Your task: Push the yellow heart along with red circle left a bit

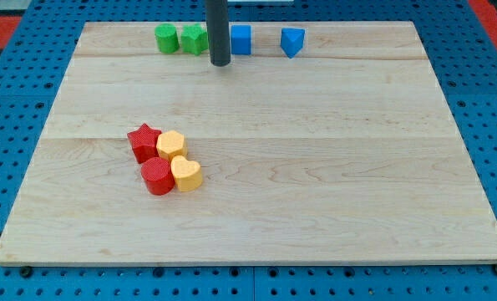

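The yellow heart (186, 174) lies left of the board's middle, touching the red circle (157, 177) on its left. A red star (144, 140) and a yellow hexagon-like block (171, 145) sit just above them, all four in a tight cluster. My tip (220, 62) is near the view's top, far above the cluster and apart from it. It stands between a green star-like block (195, 38) and a blue cube (241, 39).
A green cylinder (166, 38) sits at the top left of the row. A blue triangular block (292, 41) lies right of the blue cube. The wooden board (315, 184) rests on a blue pegboard table.
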`<state>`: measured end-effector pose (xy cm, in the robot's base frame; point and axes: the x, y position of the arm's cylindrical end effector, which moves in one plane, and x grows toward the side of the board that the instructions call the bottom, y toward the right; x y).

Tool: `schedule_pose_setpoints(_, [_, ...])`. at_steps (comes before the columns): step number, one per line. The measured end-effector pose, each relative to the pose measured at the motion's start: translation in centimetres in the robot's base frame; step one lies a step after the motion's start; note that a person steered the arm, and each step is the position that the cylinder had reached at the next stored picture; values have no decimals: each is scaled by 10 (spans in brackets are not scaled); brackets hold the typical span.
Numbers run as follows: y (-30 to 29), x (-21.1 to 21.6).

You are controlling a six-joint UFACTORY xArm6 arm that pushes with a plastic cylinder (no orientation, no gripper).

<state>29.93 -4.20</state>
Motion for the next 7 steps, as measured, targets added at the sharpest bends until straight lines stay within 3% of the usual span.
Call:
schedule_pose_setpoints(1, [16, 38])
schedule_pose_setpoints(3, [16, 66])
schedule_pose_setpoints(5, [47, 180])
schedule_pose_setpoints(6, [24, 210])
schedule_pose_setpoints(7, [-42, 210])
